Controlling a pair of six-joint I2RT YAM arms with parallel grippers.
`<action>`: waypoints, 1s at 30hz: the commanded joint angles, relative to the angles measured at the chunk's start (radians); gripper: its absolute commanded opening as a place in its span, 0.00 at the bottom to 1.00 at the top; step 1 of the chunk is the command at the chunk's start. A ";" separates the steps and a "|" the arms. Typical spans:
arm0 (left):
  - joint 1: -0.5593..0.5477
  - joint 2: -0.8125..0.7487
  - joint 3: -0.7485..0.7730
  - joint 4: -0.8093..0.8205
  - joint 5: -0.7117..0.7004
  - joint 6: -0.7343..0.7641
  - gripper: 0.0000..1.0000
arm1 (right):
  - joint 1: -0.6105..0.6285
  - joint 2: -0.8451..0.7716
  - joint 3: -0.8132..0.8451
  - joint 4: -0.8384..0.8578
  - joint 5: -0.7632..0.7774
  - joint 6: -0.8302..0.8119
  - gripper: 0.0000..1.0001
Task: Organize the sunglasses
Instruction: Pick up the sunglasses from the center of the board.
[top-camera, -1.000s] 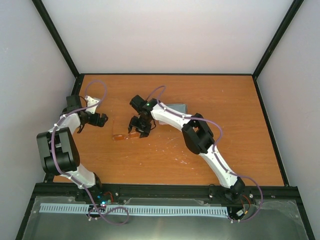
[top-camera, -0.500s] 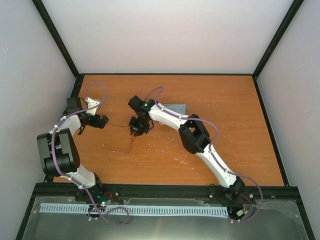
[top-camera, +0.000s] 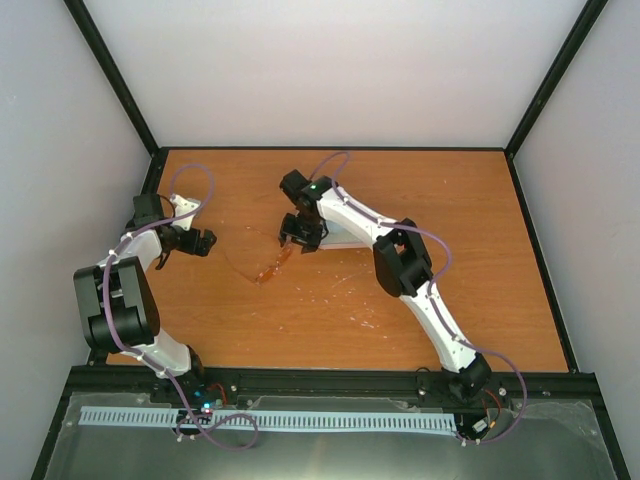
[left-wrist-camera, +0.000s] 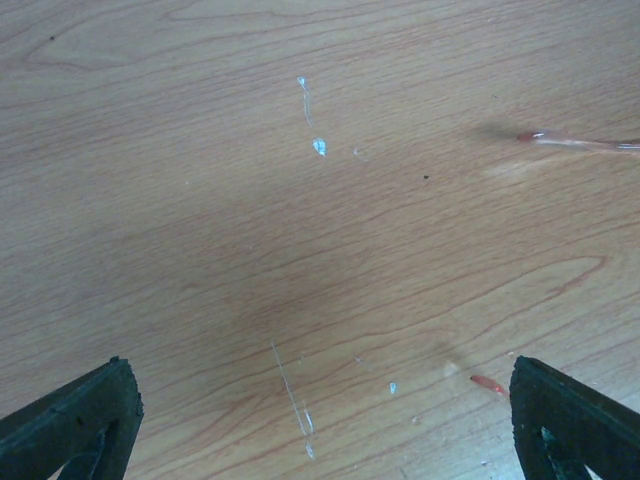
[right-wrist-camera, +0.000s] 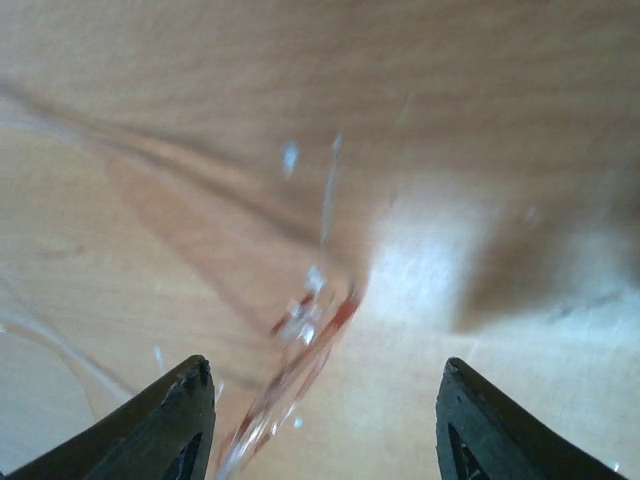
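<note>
The sunglasses (top-camera: 272, 267), thin and amber, lie on the wooden table (top-camera: 460, 250) near its middle, with slim arms spreading left. My right gripper (top-camera: 298, 232) hovers just behind and to the right of them, open. In the blurred right wrist view the translucent sunglasses (right-wrist-camera: 305, 335) show between my fingertips (right-wrist-camera: 175, 415), touching neither one. My left gripper (top-camera: 205, 241) stands open at the left side of the table. In its wrist view my left gripper (left-wrist-camera: 325, 425) frames bare wood. One sunglasses arm tip (left-wrist-camera: 575, 143) lies at the upper right and another (left-wrist-camera: 487, 383) by my right finger.
A pale grey-blue flat thing (top-camera: 345, 238) lies partly hidden under my right arm. Black frame posts and white walls bound the table on the left, the back and the right. Small pale specks (left-wrist-camera: 319, 147) mark the wood.
My right gripper has moved back and to the right. The sunglasses have shifted right with it, and their arms now lie spread. The left arm has not moved.
</note>
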 joint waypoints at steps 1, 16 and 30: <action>0.008 0.010 0.038 0.013 -0.005 0.005 1.00 | 0.074 -0.114 -0.024 -0.049 -0.001 -0.009 0.60; 0.007 0.006 0.057 0.026 0.009 0.012 0.99 | 0.142 -0.096 -0.072 0.058 -0.024 0.203 0.61; 0.018 -0.015 0.002 0.061 0.009 0.000 1.00 | 0.139 -0.047 -0.106 0.109 0.005 0.262 0.51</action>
